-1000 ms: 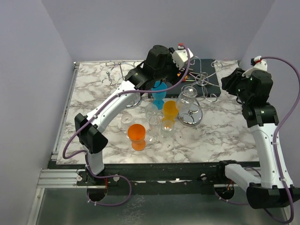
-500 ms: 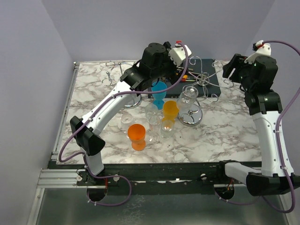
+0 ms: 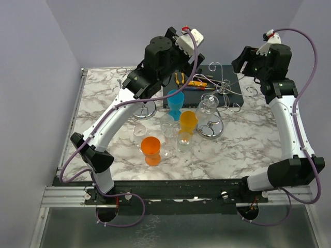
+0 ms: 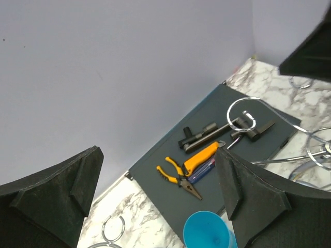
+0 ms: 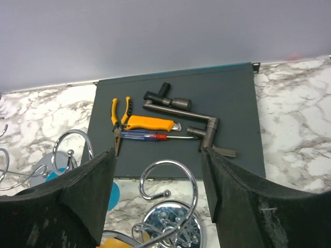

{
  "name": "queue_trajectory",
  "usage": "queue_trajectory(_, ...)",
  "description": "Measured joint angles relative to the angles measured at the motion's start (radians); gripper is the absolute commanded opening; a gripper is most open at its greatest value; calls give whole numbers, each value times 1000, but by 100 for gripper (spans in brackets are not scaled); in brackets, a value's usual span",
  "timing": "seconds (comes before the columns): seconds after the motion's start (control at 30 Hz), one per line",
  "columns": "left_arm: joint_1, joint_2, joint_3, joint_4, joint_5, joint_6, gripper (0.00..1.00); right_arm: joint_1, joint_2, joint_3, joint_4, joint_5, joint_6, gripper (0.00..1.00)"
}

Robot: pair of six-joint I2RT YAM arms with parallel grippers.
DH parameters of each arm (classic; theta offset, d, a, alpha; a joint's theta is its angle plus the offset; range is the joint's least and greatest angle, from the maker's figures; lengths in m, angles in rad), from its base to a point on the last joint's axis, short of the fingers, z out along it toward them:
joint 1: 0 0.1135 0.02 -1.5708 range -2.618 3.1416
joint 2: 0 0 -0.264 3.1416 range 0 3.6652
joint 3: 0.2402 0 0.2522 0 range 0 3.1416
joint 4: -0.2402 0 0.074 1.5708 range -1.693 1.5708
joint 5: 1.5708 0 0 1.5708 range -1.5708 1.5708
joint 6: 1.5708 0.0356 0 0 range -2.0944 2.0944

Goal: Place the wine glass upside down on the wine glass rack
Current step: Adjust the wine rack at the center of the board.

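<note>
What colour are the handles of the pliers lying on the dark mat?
Yellow; the pliers show best in the right wrist view.

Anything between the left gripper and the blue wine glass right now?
Nothing visible does. The left gripper hangs open above the blue wine glass, with only air between them; the yellow-handled pliers lie farther back on the dark mat.

The clear wine glass [image 3: 208, 107] hangs upside down, bowl low and stem up, on the wine glass rack [image 3: 211, 130]. This rack is a chrome stand with round base and curled wire arms, right of centre, toward the far side.
</note>
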Motion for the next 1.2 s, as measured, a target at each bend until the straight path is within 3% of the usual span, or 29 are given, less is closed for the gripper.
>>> queue_trajectory(0.07, -1, -14, 0, -3, 37, -13, 99, 0, 23, 12, 8, -26, 4, 72)
queue_trajectory(0.2, -35, -109, -82, -13, 241, -28, 99, 0, 55, 20, 18, -60, 7, 72)
queue_trajectory(0.43, -341, -216, -233, -16, 390, 129, 98, 0, 58, -14, 39, -73, 16, 66)
queue_trajectory(0.73, -417, -84, -262, -11, 369, 297, 89, 0, 52, -76, 60, -83, 29, 54)
queue_trajectory(0.9, -443, -79, -331, 45, 344, 388, 82, 0, 39, -106, 76, -83, 33, 52)
queue_trajectory(1.2, -457, -64, -410, 204, 268, 515, 52, 0, 19, -132, 89, -77, 36, 45)
